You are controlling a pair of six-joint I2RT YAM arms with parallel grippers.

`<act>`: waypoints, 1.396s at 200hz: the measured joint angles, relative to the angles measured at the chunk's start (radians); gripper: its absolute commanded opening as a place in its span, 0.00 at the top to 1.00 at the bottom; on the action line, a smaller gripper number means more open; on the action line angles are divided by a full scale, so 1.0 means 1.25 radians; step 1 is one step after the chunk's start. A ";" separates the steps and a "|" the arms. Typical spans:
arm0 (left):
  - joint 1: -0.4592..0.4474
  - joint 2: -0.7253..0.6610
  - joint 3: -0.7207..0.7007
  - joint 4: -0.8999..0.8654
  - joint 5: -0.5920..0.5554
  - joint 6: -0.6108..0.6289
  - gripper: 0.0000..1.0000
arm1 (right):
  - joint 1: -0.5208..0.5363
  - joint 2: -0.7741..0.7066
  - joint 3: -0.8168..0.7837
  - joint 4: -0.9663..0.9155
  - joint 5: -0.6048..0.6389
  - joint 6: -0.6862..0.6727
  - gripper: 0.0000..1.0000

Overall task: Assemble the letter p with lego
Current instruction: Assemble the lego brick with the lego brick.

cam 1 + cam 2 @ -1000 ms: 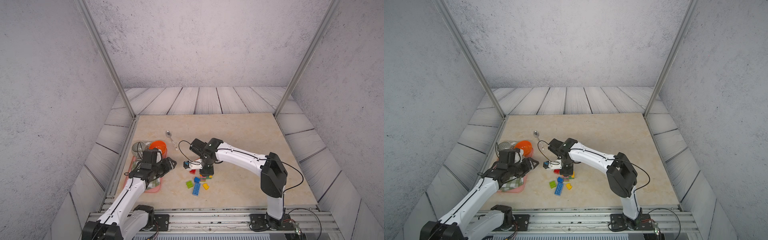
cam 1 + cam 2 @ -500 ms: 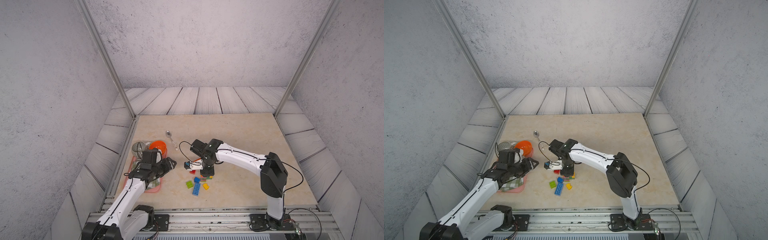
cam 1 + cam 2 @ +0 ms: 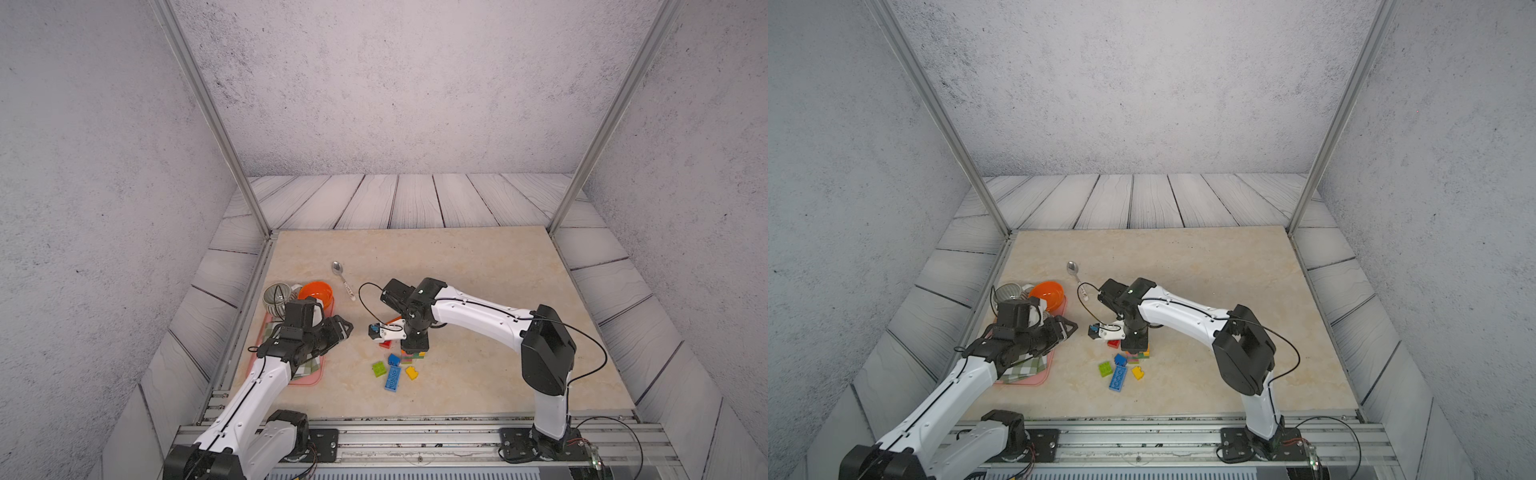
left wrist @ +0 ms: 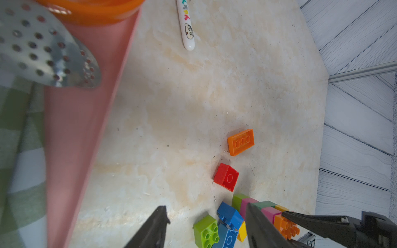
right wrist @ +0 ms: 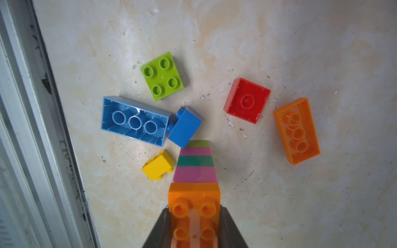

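Observation:
A lego stack (image 5: 195, 163) of lime, pink, green and pink bricks with a long orange brick (image 5: 194, 193) on top stands on the table (image 3: 478, 374). My right gripper (image 5: 194, 209) is shut on that orange brick; it points straight down in both top views (image 3: 414, 343) (image 3: 1133, 340). Loose lego lies around the stack: a lime brick (image 5: 161, 76), a long blue one (image 5: 134, 121) upside down, a small blue one (image 5: 185, 126), a yellow one (image 5: 158, 165), a red one (image 5: 247, 100) and a long orange one (image 5: 296, 131). My left gripper (image 4: 206, 210) hangs open and holds nothing, left of the pile (image 3: 347, 328).
A pink tray (image 3: 309, 376) at the table's left edge holds a checked cloth, an orange bowl (image 3: 316, 291) and a metal strainer (image 3: 276, 297). A spoon (image 3: 343, 278) lies behind the lego. An aluminium rail (image 3: 415, 432) runs along the front edge.

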 measured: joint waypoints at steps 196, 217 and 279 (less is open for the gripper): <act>0.000 0.000 0.000 0.000 0.001 0.000 0.38 | -0.008 -0.044 -0.052 0.036 0.001 0.002 1.00; 0.000 0.000 0.000 0.000 0.001 0.000 0.38 | -0.010 -0.044 -0.055 0.043 0.000 0.002 1.00; 0.000 0.000 0.000 0.000 0.002 0.000 0.38 | -0.012 -0.044 -0.057 0.051 -0.002 0.001 1.00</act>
